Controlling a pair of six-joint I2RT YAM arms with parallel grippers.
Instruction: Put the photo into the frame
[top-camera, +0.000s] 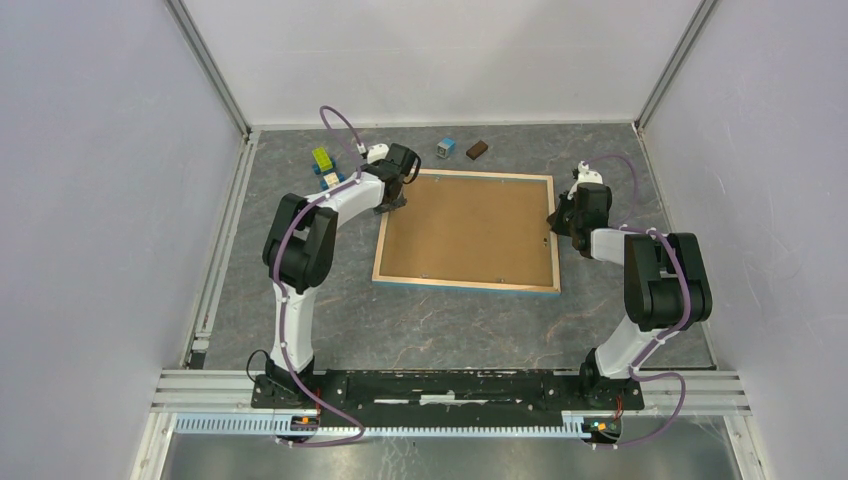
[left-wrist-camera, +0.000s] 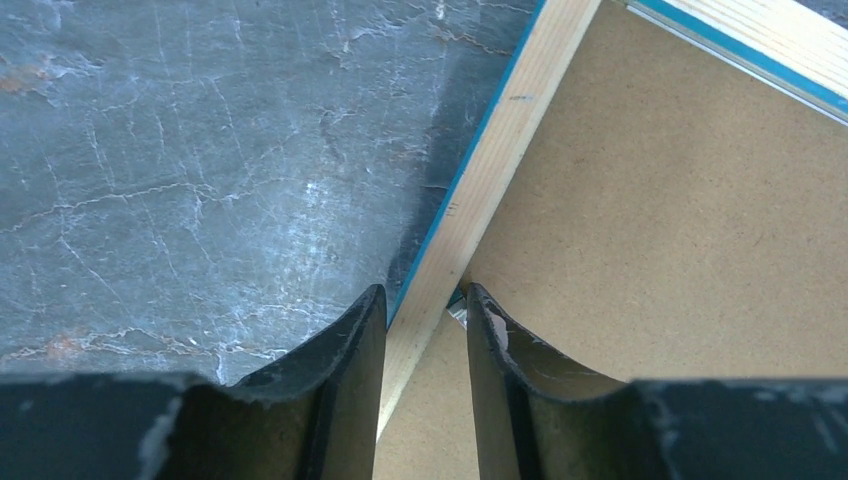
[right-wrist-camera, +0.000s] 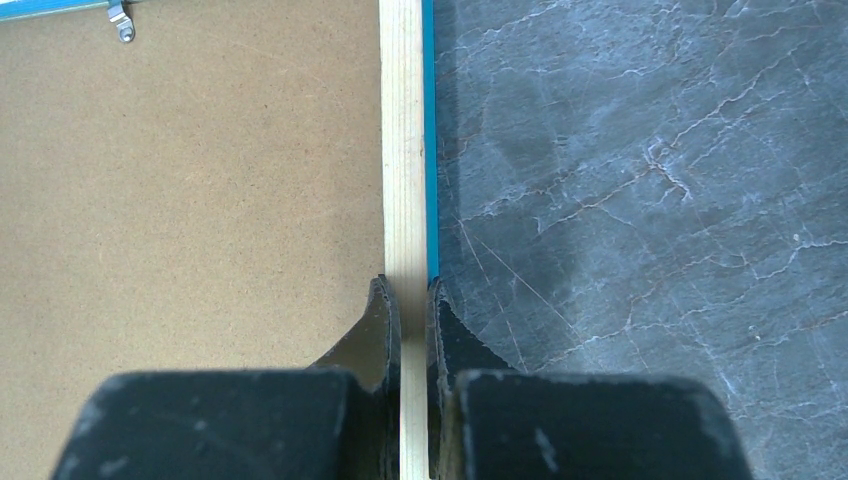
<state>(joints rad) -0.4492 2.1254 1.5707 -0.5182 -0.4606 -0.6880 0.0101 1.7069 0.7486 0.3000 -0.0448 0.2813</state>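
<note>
The frame (top-camera: 465, 284) lies face down in the middle of the table, its light wood back up and a blue edge showing. A brown backing board (top-camera: 470, 228) fills it. The photo is hidden. My left gripper (top-camera: 392, 205) is at the frame's left rail near the far corner. In the left wrist view its fingers (left-wrist-camera: 365, 340) straddle that rail (left-wrist-camera: 500, 130) at an angle, and a small gap remains at the inner finger, so the left gripper (left-wrist-camera: 425, 295) is open. My right gripper (top-camera: 553, 222) is shut on the right rail (right-wrist-camera: 402, 150), and the right gripper (right-wrist-camera: 412, 285) pinches it from both sides.
Small toy blocks lie at the back of the table: green and yellow ones (top-camera: 322, 158), a blue cube (top-camera: 446, 147) and a brown block (top-camera: 477, 150). A metal clip (right-wrist-camera: 123, 25) sits on the frame's far rail. Enclosure walls stand on the left, right and back.
</note>
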